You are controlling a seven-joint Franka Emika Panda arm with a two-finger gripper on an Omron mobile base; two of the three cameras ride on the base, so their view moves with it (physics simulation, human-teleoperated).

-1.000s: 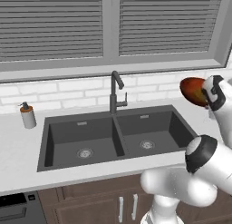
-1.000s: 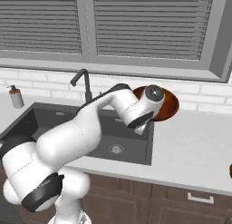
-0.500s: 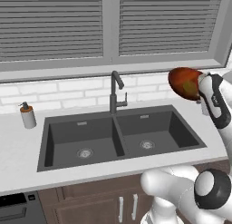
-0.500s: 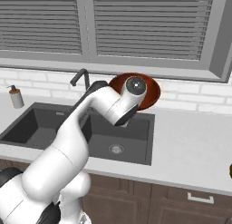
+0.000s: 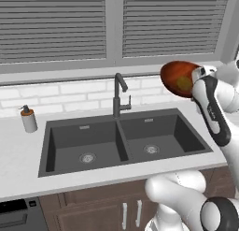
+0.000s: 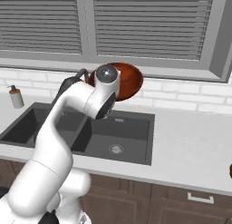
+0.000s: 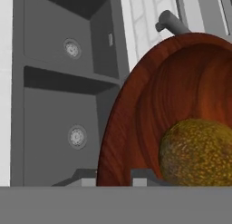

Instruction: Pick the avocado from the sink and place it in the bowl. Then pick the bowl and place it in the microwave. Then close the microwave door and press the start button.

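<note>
My gripper (image 7: 113, 177) is shut on the rim of the reddish-brown bowl (image 7: 149, 105), one fingertip on each side of the edge. The bowl (image 5: 176, 75) hangs tilted in the air above the right end of the sink (image 5: 46, 146), level with the windowsill. The olive-brown avocado (image 7: 197, 153) lies inside it, against the lower wall, and shows as a yellowish spot (image 5: 185, 83) in the left base view. From the right base, the bowl (image 6: 130, 80) sits partly behind the arm's wrist joint. Both dark grey sink basins (image 7: 50, 51) are below, with nothing in them.
The tall dark faucet (image 5: 119, 92) stands behind the sink's divider, left of the bowl. A soap dispenser (image 5: 29, 119) is on the counter at the far left. The windowsill and blinds run close behind the bowl. Open counter (image 6: 190, 146) stretches right of the sink.
The arm has swung left with the bowl and avocado, carrying them from over the right counter toward the faucet and slightly higher. The grip has stayed the same.
</note>
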